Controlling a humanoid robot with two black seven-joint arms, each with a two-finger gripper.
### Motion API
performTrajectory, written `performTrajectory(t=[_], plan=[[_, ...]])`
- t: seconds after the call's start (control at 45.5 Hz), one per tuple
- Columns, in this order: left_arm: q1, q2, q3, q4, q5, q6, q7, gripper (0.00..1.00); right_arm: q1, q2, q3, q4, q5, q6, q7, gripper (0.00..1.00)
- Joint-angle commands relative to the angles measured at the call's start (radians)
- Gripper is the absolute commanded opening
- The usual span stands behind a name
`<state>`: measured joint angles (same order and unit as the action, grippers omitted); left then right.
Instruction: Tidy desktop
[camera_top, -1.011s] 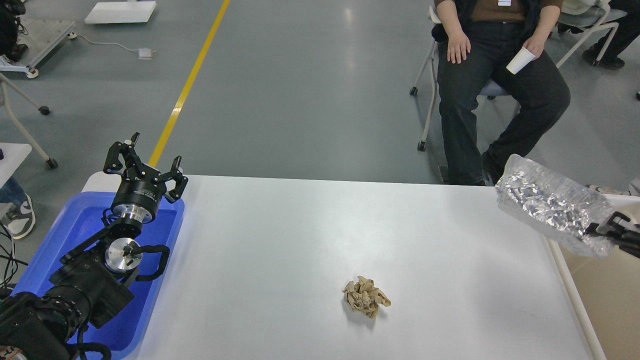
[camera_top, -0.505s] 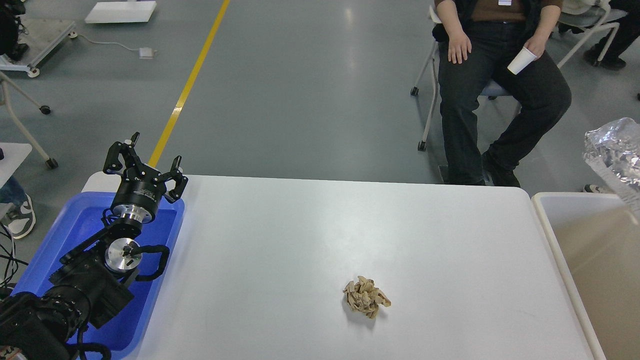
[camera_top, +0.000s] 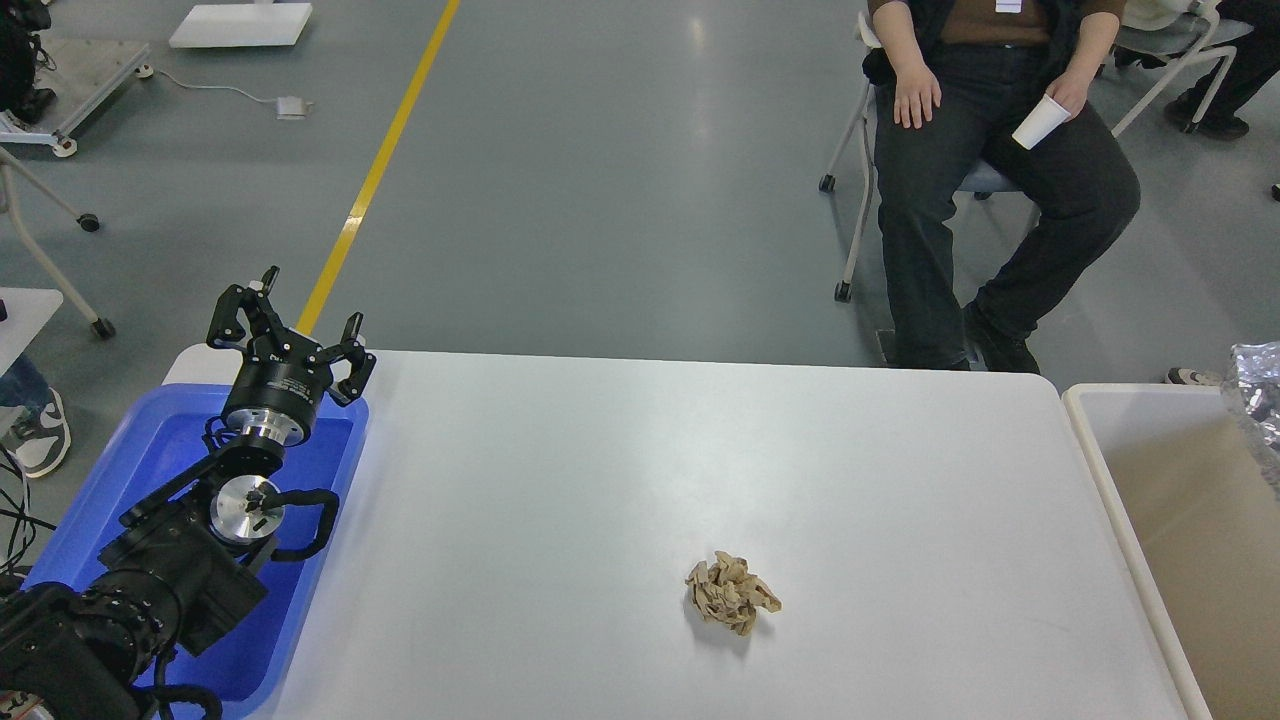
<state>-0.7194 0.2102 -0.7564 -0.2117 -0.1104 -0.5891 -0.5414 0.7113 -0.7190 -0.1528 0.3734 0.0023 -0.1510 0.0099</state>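
Note:
The desktop (camera_top: 620, 470) is a wide white tabletop with rounded corners. A crumpled ball of brown paper (camera_top: 731, 594) lies on it, right of centre and near the front. My left gripper (camera_top: 289, 330) is open and empty, held above the far end of the blue tray (camera_top: 150, 450) at the table's left. A crinkled clear plastic wrap (camera_top: 1258, 400) shows at the right edge, over the beige-white tub (camera_top: 1110, 480). My right gripper is out of view, so I cannot see what holds the wrap.
A seated person (camera_top: 990, 150) holding a white paper cup (camera_top: 1040, 122) is beyond the table's far right corner. A yellow floor line (camera_top: 380, 170) runs behind the table. Wheeled furniture legs stand at the far left.
The plastic wrap has moved right and down over the tub, mostly leaving the view; the right gripper seen a second ago is gone from view. The left arm and paper ball have not moved.

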Motion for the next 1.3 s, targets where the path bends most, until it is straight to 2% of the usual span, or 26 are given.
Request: performTrajectory(t=[0.0, 0.088, 0.615, 0.637, 0.659, 0.681, 1.055, 1.275], plan=[[0.0, 0.0, 0.0, 0.0, 0.0, 0.0, 0.0, 1.0, -0.076, 0.125, 0.022, -0.129, 0.016, -0.01, -0.022, 0.0], [0.0, 0.0, 0.0, 0.0, 0.0, 0.0, 0.0, 1.0, -0.082, 0.136, 0.024, -0.139, 0.022, -0.01, -0.036, 0.0], [0.0, 0.0, 0.0, 0.0, 0.0, 0.0, 0.0, 1.0, -0.139, 0.179, 0.078, -0.156, 0.036, -0.009, -0.034, 0.0], [0.0, 0.0, 0.0, -0.001, 0.0, 0.0, 0.0, 1.0, -0.139, 0.179, 0.085, -0.156, 0.036, -0.009, -0.033, 0.23], [0.0, 0.0, 0.0, 0.0, 0.0, 0.0, 0.0, 1.0, -0.139, 0.179, 0.093, -0.156, 0.036, -0.007, -0.033, 0.59], [0.0, 0.0, 0.0, 0.0, 0.0, 0.0, 0.0, 1.0, -0.139, 0.179, 0.104, -0.156, 0.034, -0.009, -0.033, 1.0], [0.0, 0.0, 0.0, 0.0, 0.0, 0.0, 0.0, 1.0, -0.098, 0.164, 0.17, -0.134, 0.028, -0.007, -0.027, 1.0], [0.0, 0.0, 0.0, 0.0, 0.0, 0.0, 0.0, 1.0, -0.033, 0.115, 0.473, -0.088, 0.036, 0.03, -0.025, 1.0]])
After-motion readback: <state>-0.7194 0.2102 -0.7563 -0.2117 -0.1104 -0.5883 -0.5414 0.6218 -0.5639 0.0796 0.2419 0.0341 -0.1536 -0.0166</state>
